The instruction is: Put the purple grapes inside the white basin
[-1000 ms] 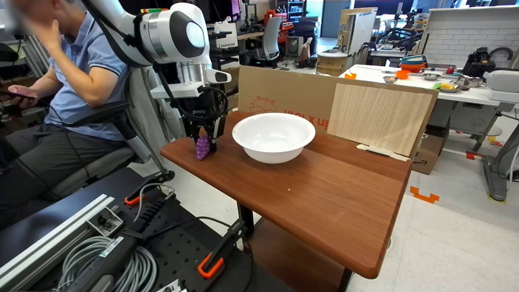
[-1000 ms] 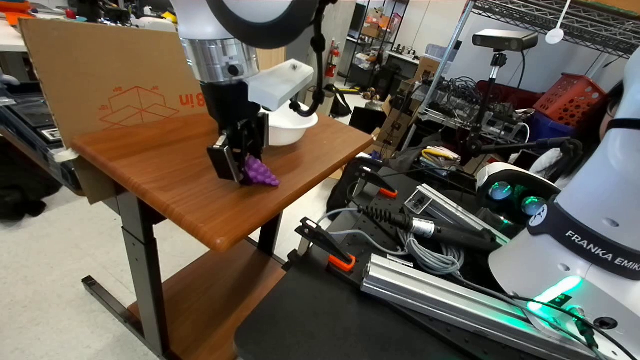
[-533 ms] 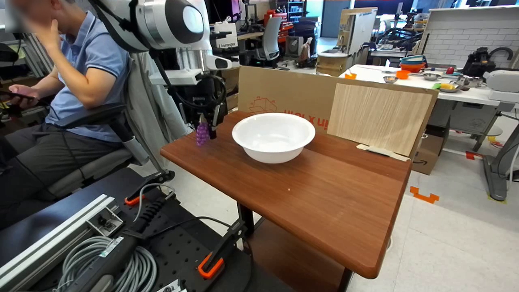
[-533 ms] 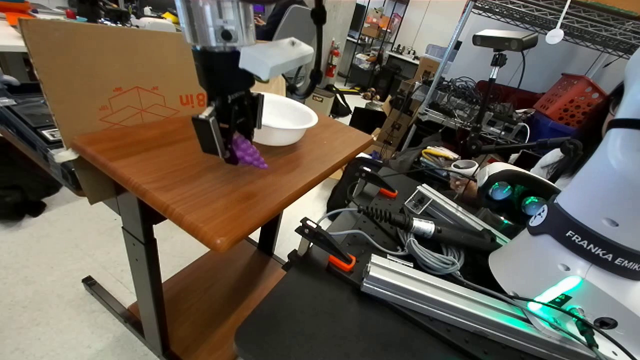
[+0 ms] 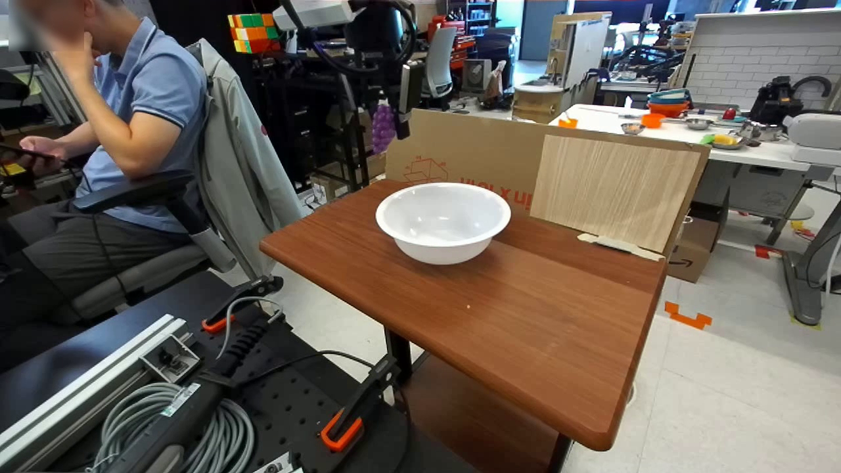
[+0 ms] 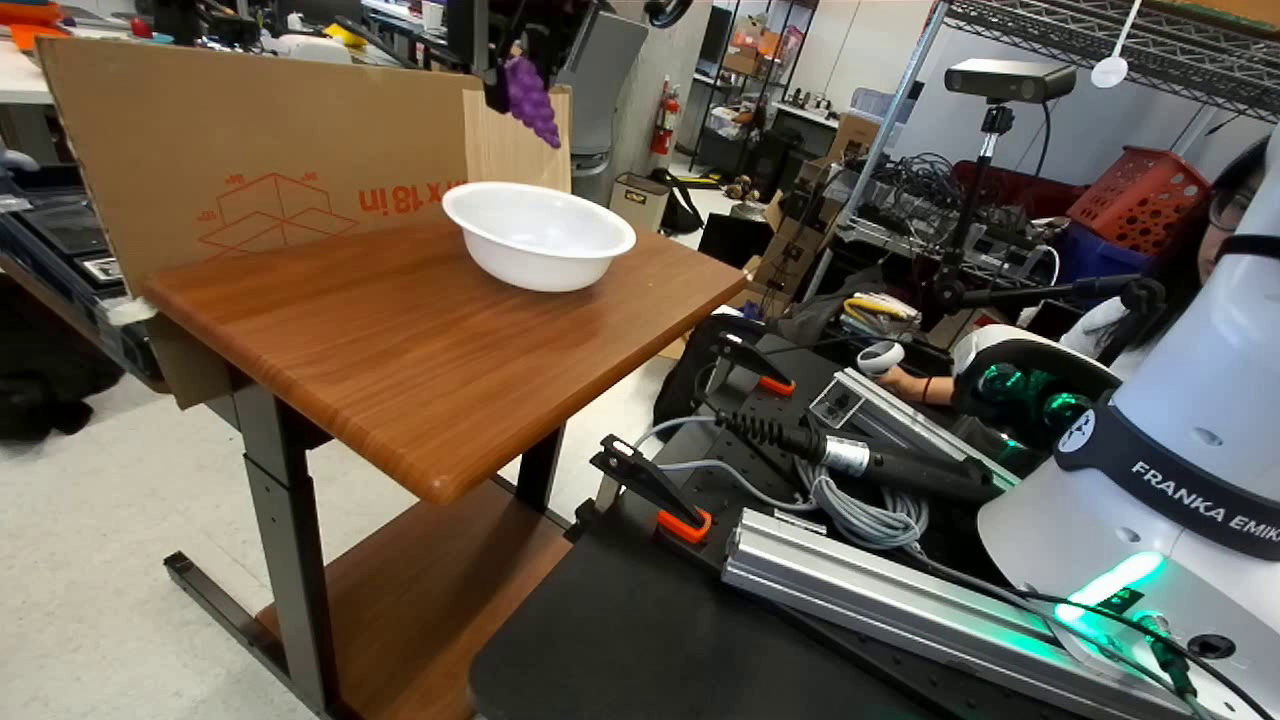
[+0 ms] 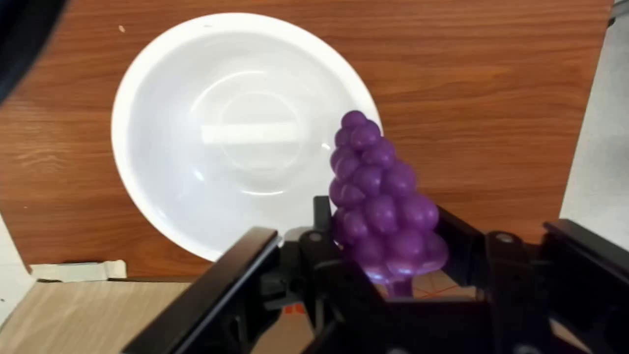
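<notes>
The purple grapes (image 5: 383, 129), a knobbly cluster, hang high above the table in both exterior views (image 6: 530, 100). My gripper (image 7: 383, 216) is shut on their stem end, one finger on each side, and the narrow tip points away from the palm. The white basin (image 5: 443, 253) stands upright on the table, and its inside looks bare in the wrist view (image 7: 172, 147). In the wrist view the grapes overlap the basin's right rim. In an exterior view the gripper (image 6: 510, 75) and grapes appear above the basin (image 6: 540, 270). The upper arm is out of frame there.
The brown table (image 5: 525, 328) has a cardboard sheet (image 5: 460, 144) standing along its back edge, with a light wood panel (image 5: 614, 190) on it. A seated person (image 5: 131, 112) is beside the table. A black bench (image 6: 640, 620) with clamps and cables stands in front.
My gripper has lifted the grapes from the tabletop, far upward and over toward the basin, staying shut on them. The basin has not moved.
</notes>
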Controlling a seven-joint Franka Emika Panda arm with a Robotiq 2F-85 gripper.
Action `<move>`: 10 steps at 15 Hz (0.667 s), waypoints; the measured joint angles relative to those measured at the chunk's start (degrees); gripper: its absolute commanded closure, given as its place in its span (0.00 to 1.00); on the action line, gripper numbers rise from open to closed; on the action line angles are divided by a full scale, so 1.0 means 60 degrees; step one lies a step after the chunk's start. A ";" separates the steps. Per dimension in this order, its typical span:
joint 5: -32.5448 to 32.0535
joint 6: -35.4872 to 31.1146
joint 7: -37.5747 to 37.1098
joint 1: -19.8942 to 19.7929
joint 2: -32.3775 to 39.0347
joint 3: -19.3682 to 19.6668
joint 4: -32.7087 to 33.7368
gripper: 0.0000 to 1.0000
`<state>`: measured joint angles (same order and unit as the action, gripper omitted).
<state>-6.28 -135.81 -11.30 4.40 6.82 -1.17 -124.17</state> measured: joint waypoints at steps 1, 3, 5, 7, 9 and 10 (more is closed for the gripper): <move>0.0126 0.0003 0.0001 -0.0184 -0.0027 0.0109 0.0001 0.80; 0.0306 0.0027 -0.0001 -0.0452 0.0061 0.0264 0.0001 0.80; 0.0326 0.0032 -0.0122 -0.0554 0.0315 0.0365 0.0036 0.80; 0.0336 0.0041 -0.0367 -0.0559 0.0762 0.0422 0.0203 0.80; 0.0362 0.0061 -0.0609 -0.0560 0.1261 0.0459 0.0485 0.80; 0.0399 0.0086 -0.0721 -0.0561 0.1497 0.0484 0.0657 0.80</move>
<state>-3.89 -135.29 -15.62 1.04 15.80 1.73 -120.23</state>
